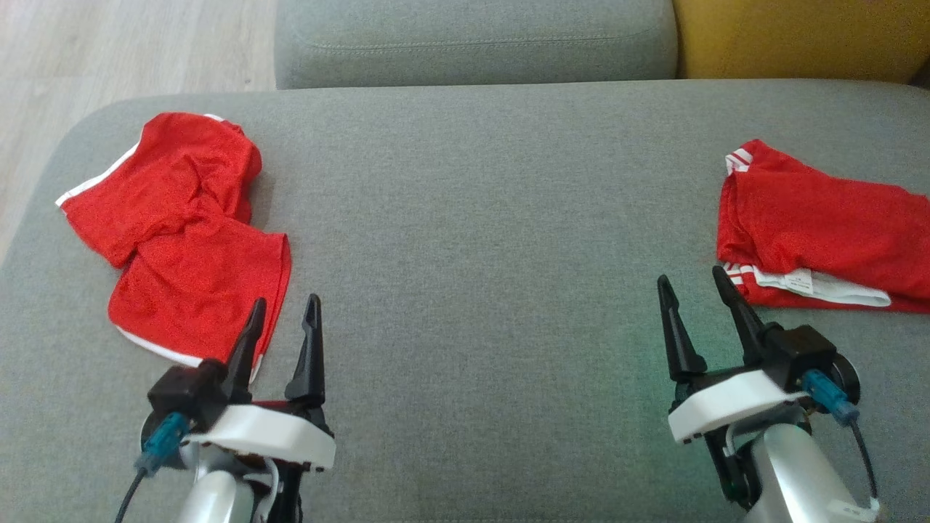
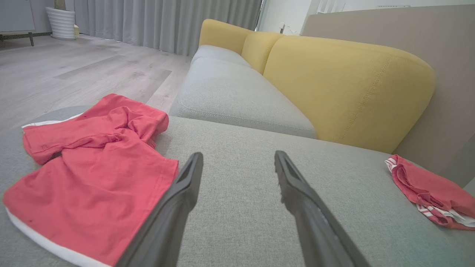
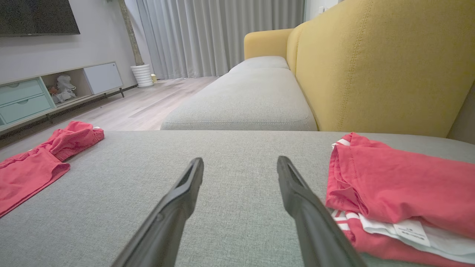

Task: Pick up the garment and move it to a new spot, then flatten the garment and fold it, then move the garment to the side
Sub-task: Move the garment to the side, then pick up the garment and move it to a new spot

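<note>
A crumpled red garment (image 1: 182, 225) with white trim lies at the left of the grey cushion (image 1: 479, 240); it also shows in the left wrist view (image 2: 92, 174) and far left in the right wrist view (image 3: 41, 159). A second red garment (image 1: 821, 225), folded, with white stripes and a label, rests at the right edge (image 3: 400, 189) (image 2: 430, 189). My left gripper (image 1: 285, 309) hovers open just right of the crumpled garment's near hem, holding nothing. My right gripper (image 1: 692, 280) stands open and empty just left of the folded garment.
A second grey seat cushion (image 1: 472, 43) lies beyond the one in front. A yellow backrest (image 1: 799, 36) rises at the far right. Wooden floor (image 1: 109, 51) runs past the cushion's left edge. A TV cabinet (image 3: 44, 92) stands across the room.
</note>
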